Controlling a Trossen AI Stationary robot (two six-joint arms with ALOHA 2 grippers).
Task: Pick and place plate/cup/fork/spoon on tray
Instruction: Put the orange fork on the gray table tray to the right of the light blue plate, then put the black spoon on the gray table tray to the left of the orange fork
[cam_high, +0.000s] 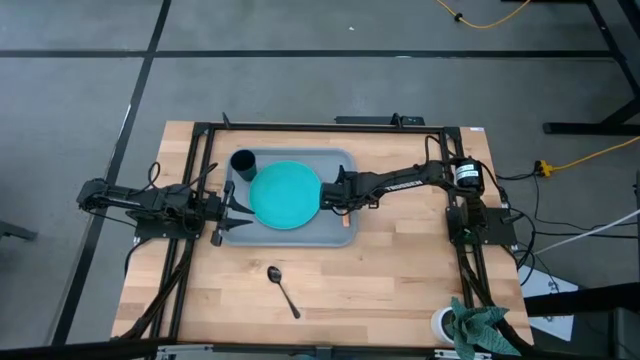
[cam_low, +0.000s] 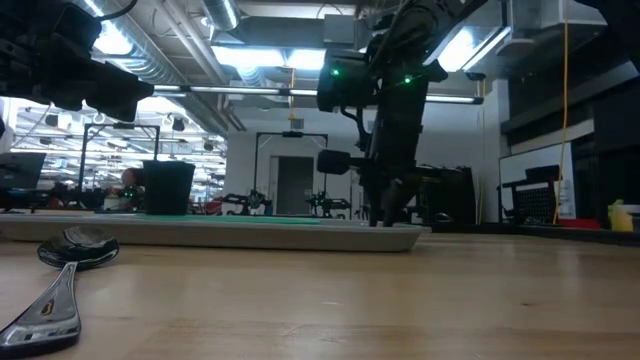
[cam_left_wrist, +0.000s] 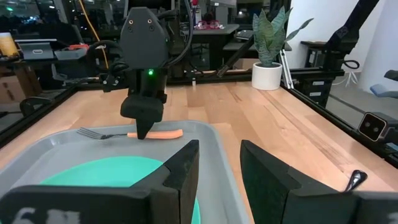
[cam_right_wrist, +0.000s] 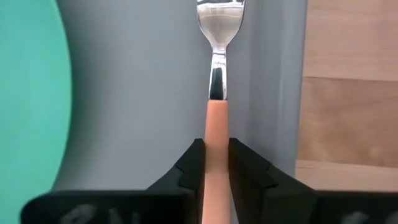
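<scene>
I should lower the fork (cam_right_wrist: 216, 124) flat onto the tray (cam_high: 335, 235) floor beside the plate (cam_high: 285, 195) before letting go. My right gripper (cam_right_wrist: 216, 163) reaches over the tray, fingers clamped on the orange handle; my left gripper (cam_left_wrist: 214, 167) waits at the tray's opposite edge, fingers apart.

Robotics lab: rigs, exposed ceiling ducts (cam_low: 165, 70)

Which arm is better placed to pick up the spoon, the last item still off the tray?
Left, probably. The left tool is open and free at the tray's edge. The right tool is shut on the fork over the tray. The spoon lies on the table between both arms.
</scene>
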